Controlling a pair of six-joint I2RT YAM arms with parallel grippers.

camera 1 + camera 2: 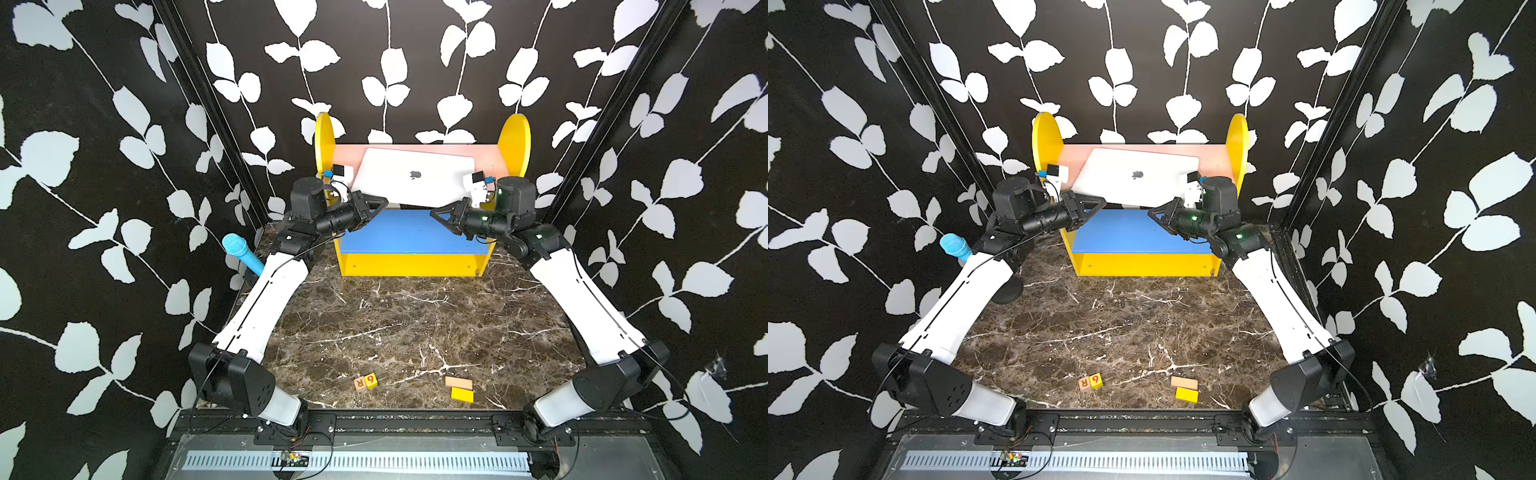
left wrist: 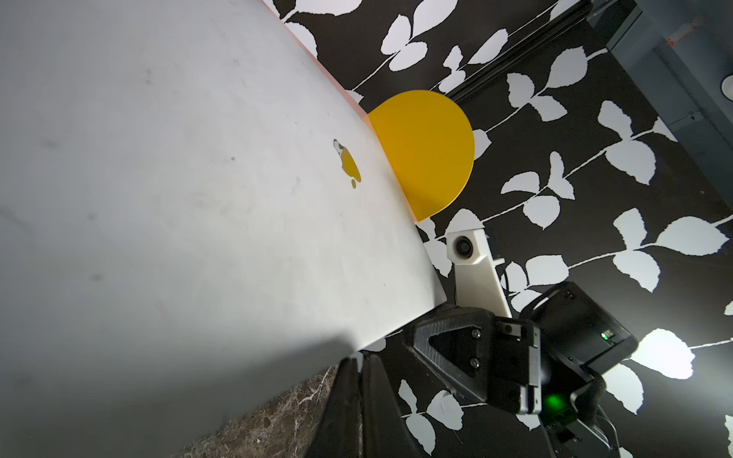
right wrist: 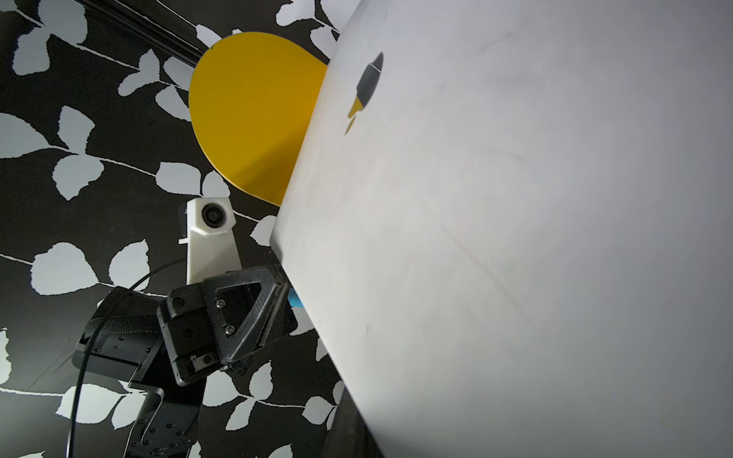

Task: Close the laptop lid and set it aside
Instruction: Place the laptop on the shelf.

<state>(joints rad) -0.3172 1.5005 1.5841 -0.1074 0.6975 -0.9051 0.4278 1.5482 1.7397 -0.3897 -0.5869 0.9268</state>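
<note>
where: thin silver-white aluminium laptop (image 1: 415, 183), closed, is lying askew on the pink top shelf (image 1: 407, 232) of the yellow rack (image 1: 415, 264) | grip: left gripper (image 1: 382, 202) and right gripper (image 1: 434, 214) are both shut, pushing at its near edge | key bit: long axis is running straight between them, neither arm nearer

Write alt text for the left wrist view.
The closed silver laptop, apple logo outward, fills most of the frame at a slant. The left gripper presses against its near edge. The right gripper meets its far corner, with a rounded yellow shelf panel and black leaf-patterned wall behind.
</note>
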